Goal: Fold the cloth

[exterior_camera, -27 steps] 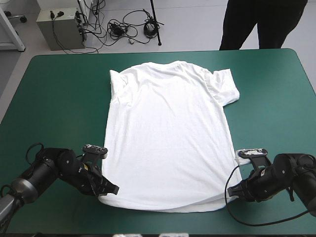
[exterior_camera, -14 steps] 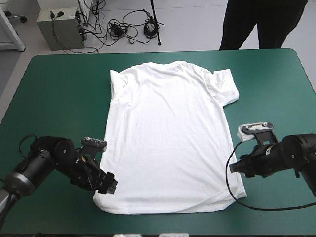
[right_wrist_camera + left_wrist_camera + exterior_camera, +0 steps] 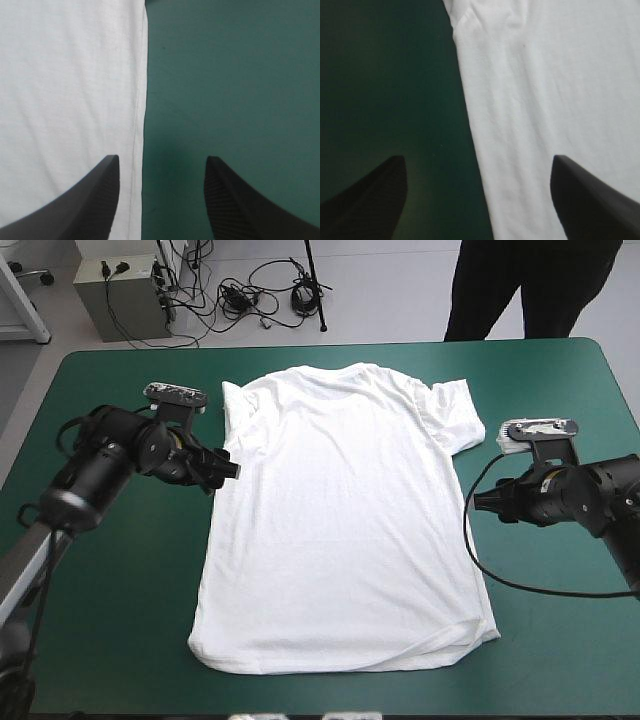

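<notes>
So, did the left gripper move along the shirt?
Yes. The left gripper went from the T-shirt's near bottom corner toward the table's far edge, and is now beside the shirt's side, near the sleeve.

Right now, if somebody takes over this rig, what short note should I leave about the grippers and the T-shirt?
Left gripper: open, empty, at one side edge of the T-shirt, near its sleeve.
Right gripper: open, empty, at the opposite side edge.
T-shirt: spread flat on the table, collar toward the far edge.
Done: spreading.
Left: every fold; nothing is gripped.
</notes>
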